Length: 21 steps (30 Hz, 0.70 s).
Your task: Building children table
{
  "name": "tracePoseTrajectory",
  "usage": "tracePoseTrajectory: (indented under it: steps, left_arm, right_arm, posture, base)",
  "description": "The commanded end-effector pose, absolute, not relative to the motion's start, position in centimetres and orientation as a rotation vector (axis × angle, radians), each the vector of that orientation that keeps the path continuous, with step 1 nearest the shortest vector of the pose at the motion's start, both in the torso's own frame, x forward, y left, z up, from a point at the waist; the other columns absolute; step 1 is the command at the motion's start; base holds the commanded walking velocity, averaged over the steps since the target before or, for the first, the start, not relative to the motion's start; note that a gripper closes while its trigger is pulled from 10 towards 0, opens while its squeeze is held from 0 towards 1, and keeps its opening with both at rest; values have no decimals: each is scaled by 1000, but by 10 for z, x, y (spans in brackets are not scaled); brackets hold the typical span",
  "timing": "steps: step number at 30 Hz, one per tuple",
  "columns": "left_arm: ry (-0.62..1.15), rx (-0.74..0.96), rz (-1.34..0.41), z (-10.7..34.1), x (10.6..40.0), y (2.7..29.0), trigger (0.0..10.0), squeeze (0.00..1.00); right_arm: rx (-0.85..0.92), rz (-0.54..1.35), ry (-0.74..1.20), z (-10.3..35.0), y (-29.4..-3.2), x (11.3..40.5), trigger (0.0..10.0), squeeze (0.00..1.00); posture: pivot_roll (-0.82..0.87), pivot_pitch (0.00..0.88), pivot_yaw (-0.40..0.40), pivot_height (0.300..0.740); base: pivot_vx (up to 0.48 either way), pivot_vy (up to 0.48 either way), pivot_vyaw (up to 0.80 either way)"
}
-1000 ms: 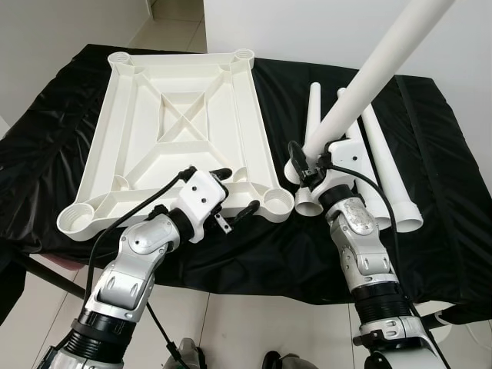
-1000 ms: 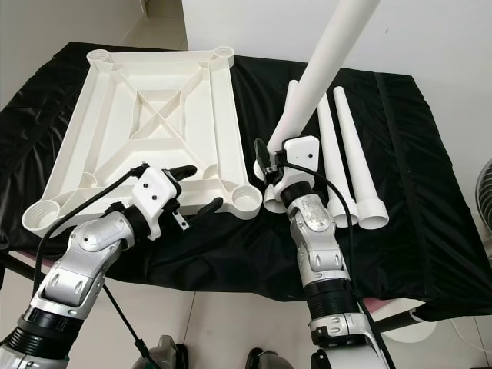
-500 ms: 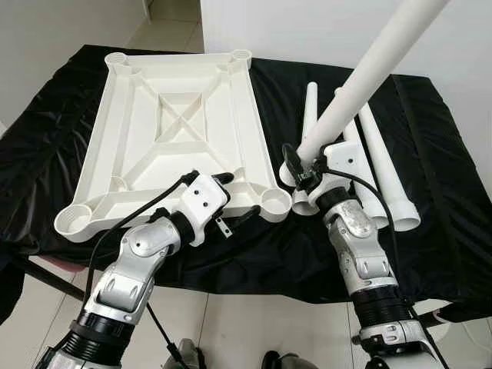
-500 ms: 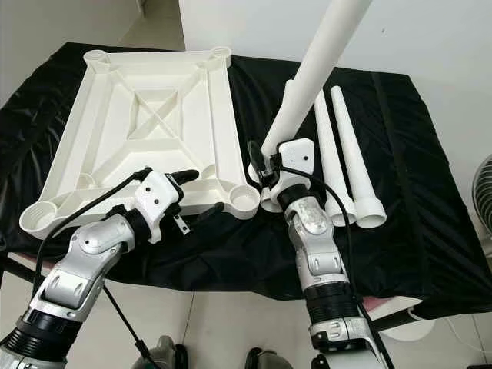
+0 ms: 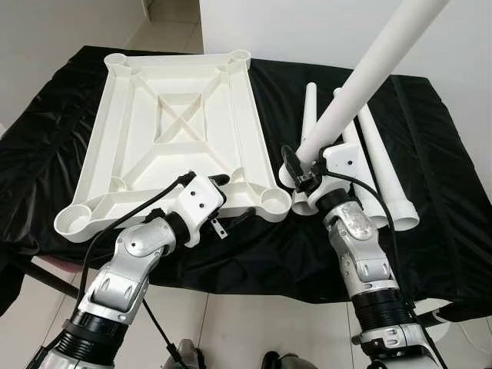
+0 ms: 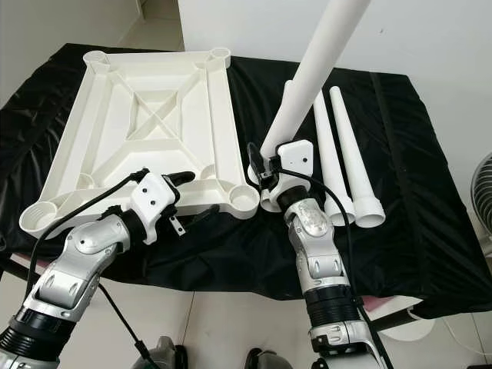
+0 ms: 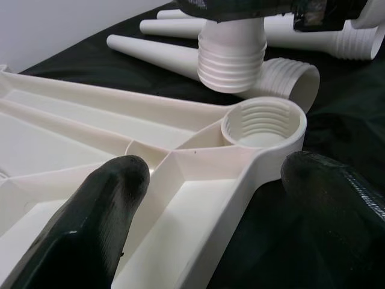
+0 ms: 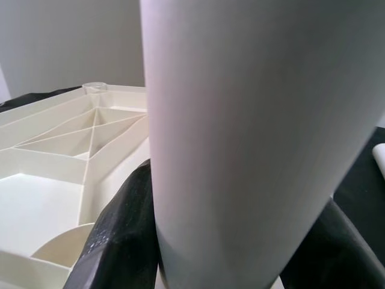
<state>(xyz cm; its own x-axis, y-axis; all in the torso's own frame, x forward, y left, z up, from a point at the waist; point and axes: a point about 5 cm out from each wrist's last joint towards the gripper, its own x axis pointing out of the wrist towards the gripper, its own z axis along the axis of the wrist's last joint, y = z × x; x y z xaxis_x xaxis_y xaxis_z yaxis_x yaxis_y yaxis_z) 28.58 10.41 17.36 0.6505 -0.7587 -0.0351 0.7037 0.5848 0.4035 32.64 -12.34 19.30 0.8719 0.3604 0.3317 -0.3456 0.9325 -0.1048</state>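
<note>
A white-walled room with pale floor tiles; a black cloth covers the surface (image 5: 453, 231). Since a second ago the right hand (image 5: 309, 171), clamped on a leg (image 5: 361, 84), has edged its threaded end closer to the top's (image 5: 173, 134) near corner socket (image 7: 262, 123), now hovering just above and beside it. The left hand (image 5: 231, 198), fingers (image 7: 102, 205) apart, still straddles that corner. Screwing in looks next. Three legs (image 5: 384, 165) lie alongside.
</note>
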Motion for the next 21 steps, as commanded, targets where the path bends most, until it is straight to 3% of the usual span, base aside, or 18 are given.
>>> tracePoseTrajectory:
  steps: [1,15,21]
  left_arm:
    - [-112,416,-891,167,285,106,10000,0]
    - [-134,436,-880,177,293,113,10000,0]
    - [-90,473,-898,161,290,107,10000,0]
  right_arm:
    - [-41,395,-368,195,-118,326,10000,0]
    - [18,307,-419,204,-131,327,10000,0]
    - [-55,374,-379,199,-123,328,10000,0]
  posture:
    - [202,105,-14,740]
    - [201,108,4,740]
    - [197,109,2,740]
  base:
    - [0,0,0]
    - [0,0,0]
    - [0,0,0]
